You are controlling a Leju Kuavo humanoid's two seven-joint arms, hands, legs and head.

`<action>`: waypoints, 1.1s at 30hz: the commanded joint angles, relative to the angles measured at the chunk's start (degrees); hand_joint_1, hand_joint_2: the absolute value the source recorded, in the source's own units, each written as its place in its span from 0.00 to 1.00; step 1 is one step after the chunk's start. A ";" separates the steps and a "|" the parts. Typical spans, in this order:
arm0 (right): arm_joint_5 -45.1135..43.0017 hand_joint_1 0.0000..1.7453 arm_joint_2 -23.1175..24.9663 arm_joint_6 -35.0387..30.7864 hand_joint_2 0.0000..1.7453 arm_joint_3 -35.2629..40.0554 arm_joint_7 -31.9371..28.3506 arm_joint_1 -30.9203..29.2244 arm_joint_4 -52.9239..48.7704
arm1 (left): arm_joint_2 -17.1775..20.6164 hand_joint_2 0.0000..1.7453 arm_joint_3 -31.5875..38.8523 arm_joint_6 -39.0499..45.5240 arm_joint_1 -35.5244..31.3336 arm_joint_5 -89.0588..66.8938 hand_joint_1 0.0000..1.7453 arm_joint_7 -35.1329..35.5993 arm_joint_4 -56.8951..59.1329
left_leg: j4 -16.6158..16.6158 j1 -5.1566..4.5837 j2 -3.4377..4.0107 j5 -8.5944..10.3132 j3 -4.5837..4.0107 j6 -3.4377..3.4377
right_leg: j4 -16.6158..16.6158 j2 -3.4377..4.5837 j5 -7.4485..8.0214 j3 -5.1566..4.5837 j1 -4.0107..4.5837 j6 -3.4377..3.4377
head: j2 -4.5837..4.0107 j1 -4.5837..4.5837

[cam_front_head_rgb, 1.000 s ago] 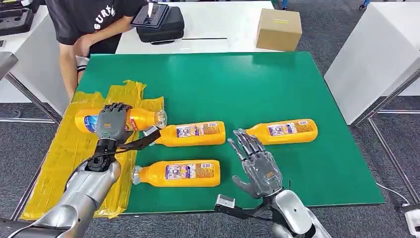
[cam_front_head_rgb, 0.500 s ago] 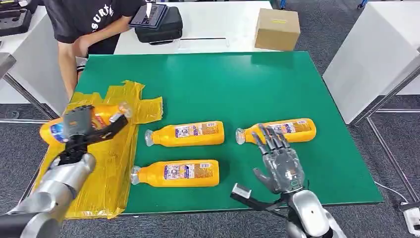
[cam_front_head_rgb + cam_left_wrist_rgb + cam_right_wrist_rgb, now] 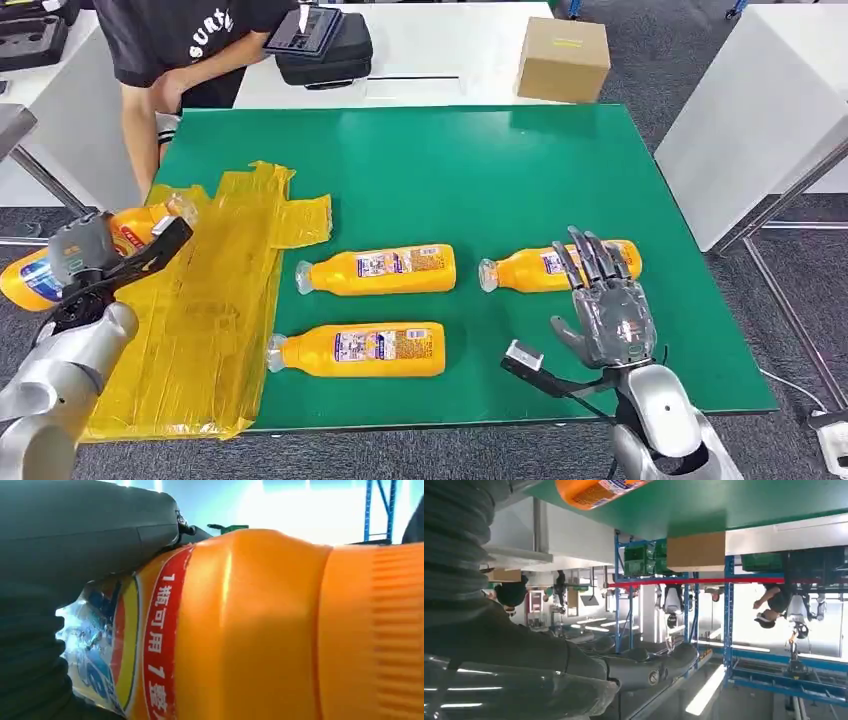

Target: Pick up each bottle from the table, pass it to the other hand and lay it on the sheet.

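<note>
Green tabletop seen from the head view, standing on grey carpet among white tables; a crumpled yellow sheet covers its left part and hangs over the left edge.

Left hand: raised off the left edge of the sheet, its fingers grasping an orange bottle around the body. This held bottle lies roughly level, cap end toward the sheet and base end out past the tabletop's edge. In the left wrist view the bottle's label with a red band is pressed against the dark fingers.

Right hand: held upright over the near right part of the tabletop, palm away from the camera, fingers spread apart and holding nothing. Its fingertips overlap, in the head view, the right bottle; whether they touch it cannot be told.

Three bottles lie on their sides on the bare green surface, caps pointing toward the sheet: the right bottle, a middle bottle level with it and nearer the sheet, and a near bottle toward the robot's edge, its cap just beside the sheet's border. None of the three rests on the sheet.

Background: a person in a black shirt sits at the far left corner; a black case and a cardboard box sit on the white table behind.
</note>
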 commanded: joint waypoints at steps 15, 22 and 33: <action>9.27 0.00 0.71 7.42 1.00 -1.36 5.64 -17.00 22.91 | -9.60 1.00 5.64 -4.67 0.82 11.62 0.00 -15.88 -4.15 | 0.01 0.01 0.02 -0.05 0.29 -0.03 | -0.08 -0.06 0.01 0.33 0.07 -0.29 | -0.02 -0.02; 12.90 0.00 -0.05 13.81 1.00 0.88 5.83 -26.27 36.27 | -12.45 1.00 5.11 -12.63 4.24 22.42 0.00 -22.73 -7.21 | 0.02 -0.04 0.15 -0.02 0.27 0.00 | -0.06 0.09 0.08 0.24 0.04 -0.22 | -0.02 -0.04; 1.51 0.00 -6.45 27.54 1.00 9.54 -7.45 -40.68 57.36 | -14.55 1.00 0.86 -18.40 7.49 35.89 0.00 -27.17 -10.29 | 0.05 -0.06 0.03 0.04 0.24 0.08 | -0.03 -0.05 0.09 0.29 0.01 -0.21 | 0.00 -0.04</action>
